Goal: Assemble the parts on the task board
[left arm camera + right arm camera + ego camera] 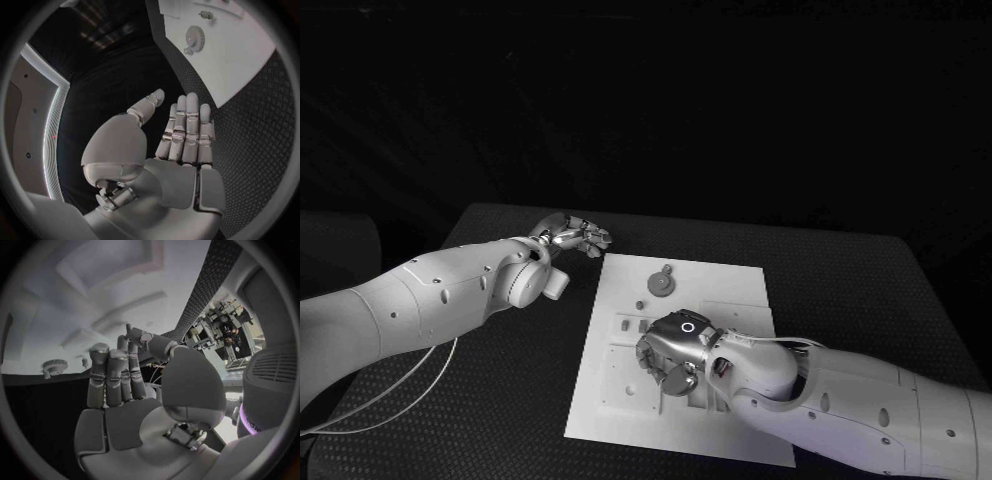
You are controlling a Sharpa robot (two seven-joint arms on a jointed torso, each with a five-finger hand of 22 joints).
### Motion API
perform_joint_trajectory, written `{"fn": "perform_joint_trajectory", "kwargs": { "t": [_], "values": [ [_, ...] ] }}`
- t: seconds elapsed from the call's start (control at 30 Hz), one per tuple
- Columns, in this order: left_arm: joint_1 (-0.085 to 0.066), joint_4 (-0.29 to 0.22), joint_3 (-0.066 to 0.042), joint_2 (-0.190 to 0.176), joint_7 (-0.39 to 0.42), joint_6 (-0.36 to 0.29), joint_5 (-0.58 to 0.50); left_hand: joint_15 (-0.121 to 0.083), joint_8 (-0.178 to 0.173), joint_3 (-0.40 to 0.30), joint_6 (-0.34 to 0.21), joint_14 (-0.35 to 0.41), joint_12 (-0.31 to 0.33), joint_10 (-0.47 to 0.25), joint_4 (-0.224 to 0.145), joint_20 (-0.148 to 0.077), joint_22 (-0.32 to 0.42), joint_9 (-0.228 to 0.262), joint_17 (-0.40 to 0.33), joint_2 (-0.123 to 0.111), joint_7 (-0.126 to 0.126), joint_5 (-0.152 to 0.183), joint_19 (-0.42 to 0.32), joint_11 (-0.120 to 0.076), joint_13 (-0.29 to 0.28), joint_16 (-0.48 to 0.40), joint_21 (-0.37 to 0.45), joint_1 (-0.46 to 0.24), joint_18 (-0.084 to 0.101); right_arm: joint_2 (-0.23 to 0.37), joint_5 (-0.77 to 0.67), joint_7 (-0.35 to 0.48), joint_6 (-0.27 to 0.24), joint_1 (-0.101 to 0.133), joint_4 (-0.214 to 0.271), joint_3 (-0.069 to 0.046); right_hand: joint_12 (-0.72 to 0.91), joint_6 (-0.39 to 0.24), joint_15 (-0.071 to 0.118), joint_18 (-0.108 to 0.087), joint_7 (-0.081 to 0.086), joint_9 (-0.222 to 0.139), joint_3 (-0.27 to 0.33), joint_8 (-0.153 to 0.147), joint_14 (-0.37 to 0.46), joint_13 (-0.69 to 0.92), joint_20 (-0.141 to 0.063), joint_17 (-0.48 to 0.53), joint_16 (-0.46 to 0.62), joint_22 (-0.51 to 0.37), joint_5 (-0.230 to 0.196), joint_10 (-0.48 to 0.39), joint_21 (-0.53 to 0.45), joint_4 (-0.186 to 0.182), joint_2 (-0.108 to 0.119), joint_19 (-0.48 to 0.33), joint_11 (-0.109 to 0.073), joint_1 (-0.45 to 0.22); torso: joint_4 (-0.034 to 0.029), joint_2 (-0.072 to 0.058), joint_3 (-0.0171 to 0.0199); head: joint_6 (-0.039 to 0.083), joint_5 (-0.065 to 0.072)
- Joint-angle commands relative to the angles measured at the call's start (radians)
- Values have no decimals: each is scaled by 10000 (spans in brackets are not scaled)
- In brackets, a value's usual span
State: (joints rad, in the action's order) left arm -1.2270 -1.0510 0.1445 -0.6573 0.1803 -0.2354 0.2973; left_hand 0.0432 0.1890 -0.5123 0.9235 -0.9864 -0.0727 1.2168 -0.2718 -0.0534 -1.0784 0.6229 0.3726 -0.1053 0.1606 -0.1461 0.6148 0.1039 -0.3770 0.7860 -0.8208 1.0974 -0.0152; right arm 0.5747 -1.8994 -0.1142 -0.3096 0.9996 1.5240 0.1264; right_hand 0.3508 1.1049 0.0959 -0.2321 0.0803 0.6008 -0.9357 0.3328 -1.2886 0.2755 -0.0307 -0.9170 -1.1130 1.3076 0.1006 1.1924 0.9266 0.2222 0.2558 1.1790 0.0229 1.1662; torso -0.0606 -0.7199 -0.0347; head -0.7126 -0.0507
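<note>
White rectangular task board (733, 285) lies mid black table; round grey toothed gear part (661, 285) sits on its far end w/ a small peg part just beyond. Right hand (678, 352) hovers over board centre, fingers curled in, holding a small part between thumb and finger, prob. lining it up for a spot below. Left hand (577, 238) waits off board's far-left corner, fingers straight, side by side, empty.

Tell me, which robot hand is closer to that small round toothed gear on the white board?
Judging by the head view, roughly equal, perhaps left. The left robot hand hovers off the white board, beside the gear; the right robot hand hangs over the board's middle.
</note>
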Motion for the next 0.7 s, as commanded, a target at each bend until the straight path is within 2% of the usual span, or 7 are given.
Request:
{"fn": "perform_joint_trajectory", "kwargs": {
  "t": [0.03, 0.17, 0.37, 0.7],
  "values": [
    [6, -22, -5, 3, 119, 137, 15, 5, 47, 64, -69, -54, 35, -80, 18, -9, -13, -16, 18, 42, 25, -6, 27, -19, 9, -58, 60, -66, 8, -8, -161, -52, -29, -8, -44, -9, -39, 67, 42, -297, 4, 11, -72, 14, -10, 19, -49, -10, 57, 91, -57, 1212, -29, -3, 59, 21, -133, 26, -2, -12, 0, -15, 0],
    [6, -23, -5, 0, 121, 145, 15, 4, 48, 65, -70, -54, 35, -81, 17, -10, -14, -17, 22, 43, 26, -7, 27, -19, 9, -60, 61, -66, 9, -32, -161, -41, -51, -8, -118, -17, -44, 68, 42, -297, 4, 14, -81, 11, -14, 21, -49, -12, 60, 90, -63, 1214, -30, -8, 61, 25, -133, 26, 1, -16, 1, -22, -1],
    [6, -11, -5, -9, 121, 139, 15, 4, 50, 67, -72, -55, 35, -82, 18, -10, -16, -19, 29, 43, 26, -7, 28, -19, 10, -63, 64, -69, 10, -96, -168, -38, -143, -7, -199, -29, -52, 69, 43, -297, 4, 18, -94, 6, -21, 25, -51, -15, 67, 88, -82, 1221, -31, -19, 66, 32, -134, 24, 3, -25, 8, 30, 25],
    [6, -9, -5, -10, 117, 152, 15, 4, 52, 70, -74, -55, 34, -83, 20, -11, -18, -21, 37, 46, 27, -7, 28, -18, 10, -69, 68, -73, 12, -118, -175, -26, -158, -7, -220, -67, -63, 76, 45, -297, 1, 26, -113, 3, -31, 30, -55, -19, 75, 87, -101, 1230, -32, -22, 80, 42, -136, 32, 2, -38, 14, 16, 14]
  ]
}}
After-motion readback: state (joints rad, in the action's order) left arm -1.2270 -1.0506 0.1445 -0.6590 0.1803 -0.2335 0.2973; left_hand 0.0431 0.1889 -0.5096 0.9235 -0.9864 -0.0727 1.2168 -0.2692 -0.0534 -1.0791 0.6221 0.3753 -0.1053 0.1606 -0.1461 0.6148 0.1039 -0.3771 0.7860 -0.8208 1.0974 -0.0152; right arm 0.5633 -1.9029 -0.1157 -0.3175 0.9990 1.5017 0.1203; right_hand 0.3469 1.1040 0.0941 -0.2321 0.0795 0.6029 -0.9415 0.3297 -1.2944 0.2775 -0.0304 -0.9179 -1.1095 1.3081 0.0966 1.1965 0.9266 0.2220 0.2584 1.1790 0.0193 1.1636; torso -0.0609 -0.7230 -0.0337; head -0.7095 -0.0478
